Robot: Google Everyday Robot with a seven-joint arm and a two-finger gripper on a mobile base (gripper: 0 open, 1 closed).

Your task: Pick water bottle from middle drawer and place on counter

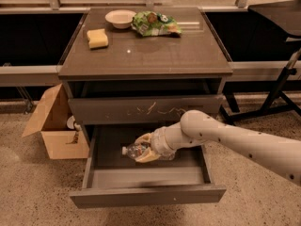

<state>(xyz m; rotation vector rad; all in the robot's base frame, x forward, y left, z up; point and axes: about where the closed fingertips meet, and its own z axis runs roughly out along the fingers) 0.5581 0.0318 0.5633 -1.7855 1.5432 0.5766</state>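
The middle drawer (146, 196) is pulled out below the drawer front with pale scratches (146, 110). My gripper (144, 148) reaches into it from the right on a white arm. Its tan fingers (146, 155) are shut on the water bottle (133, 149), a small clear bottle lying on its side with its white cap pointing left. The bottle is held a little above the drawer floor. The counter (150, 55) is the glossy grey-brown top of the cabinet, above the gripper.
On the counter's back part lie a yellow sponge (97, 38), a white bowl (120, 18) and a green snack bag (155, 23). An open cardboard box (55, 126) stands on the floor at the left. A black stand (277, 91) is at the right.
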